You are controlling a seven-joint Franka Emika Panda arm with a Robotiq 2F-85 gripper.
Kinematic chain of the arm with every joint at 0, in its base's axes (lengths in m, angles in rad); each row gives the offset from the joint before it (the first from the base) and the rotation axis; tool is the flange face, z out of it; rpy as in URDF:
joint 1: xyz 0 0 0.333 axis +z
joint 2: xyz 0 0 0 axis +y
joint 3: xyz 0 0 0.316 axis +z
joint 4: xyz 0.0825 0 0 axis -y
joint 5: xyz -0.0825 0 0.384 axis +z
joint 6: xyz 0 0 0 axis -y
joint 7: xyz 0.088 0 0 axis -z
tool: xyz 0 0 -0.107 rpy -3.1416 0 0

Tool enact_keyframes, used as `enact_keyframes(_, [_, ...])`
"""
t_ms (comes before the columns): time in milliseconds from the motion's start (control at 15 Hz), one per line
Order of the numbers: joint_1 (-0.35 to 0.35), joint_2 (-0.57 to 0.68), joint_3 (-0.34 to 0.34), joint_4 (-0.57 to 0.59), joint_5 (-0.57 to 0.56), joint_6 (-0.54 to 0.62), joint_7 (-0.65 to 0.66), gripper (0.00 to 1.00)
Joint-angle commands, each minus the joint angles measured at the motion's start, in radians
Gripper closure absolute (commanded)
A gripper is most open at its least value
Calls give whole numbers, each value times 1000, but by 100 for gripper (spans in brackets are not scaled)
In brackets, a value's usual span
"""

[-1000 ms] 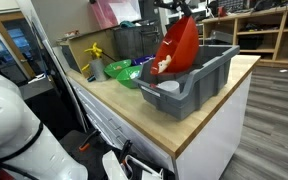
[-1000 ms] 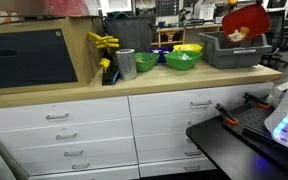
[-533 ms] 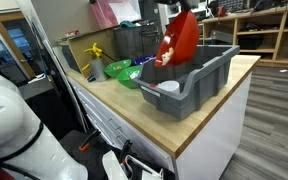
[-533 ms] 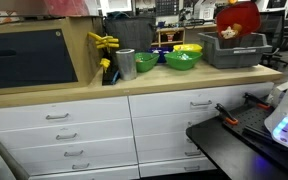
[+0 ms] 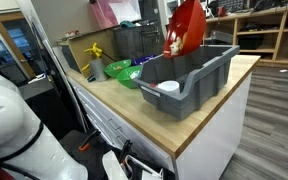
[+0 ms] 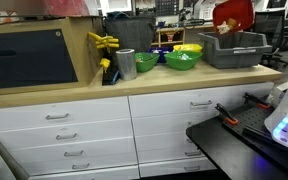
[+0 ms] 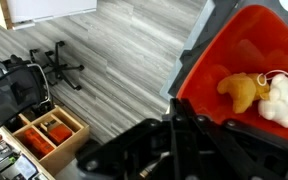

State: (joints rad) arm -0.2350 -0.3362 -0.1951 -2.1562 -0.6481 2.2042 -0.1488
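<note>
In the wrist view the pincer is closed tight on the rim of the red tub, which holds a tan soft toy and a white soft toy lying side by side. In an exterior view the tub hangs tilted in the air from the pincer, just above the far end of the grey crate on the desk. A white object lies in the crate's near end. Beyond the crate stand green bowls, a metal cup and a dark wire basket
</note>
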Motion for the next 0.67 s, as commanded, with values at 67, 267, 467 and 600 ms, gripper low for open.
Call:
enact_keyframes(67, [-8,29,7,30,-31,68,76,99])
enact_keyframes(267, [-10,6,0,6,-65,143,41,99])
enact_keyframes(467, [-12,-19,-15,-20,-114,232,-4,99])
enact_keyframes(600, [-8,-48,-32,-49,-142,299,-57,99])
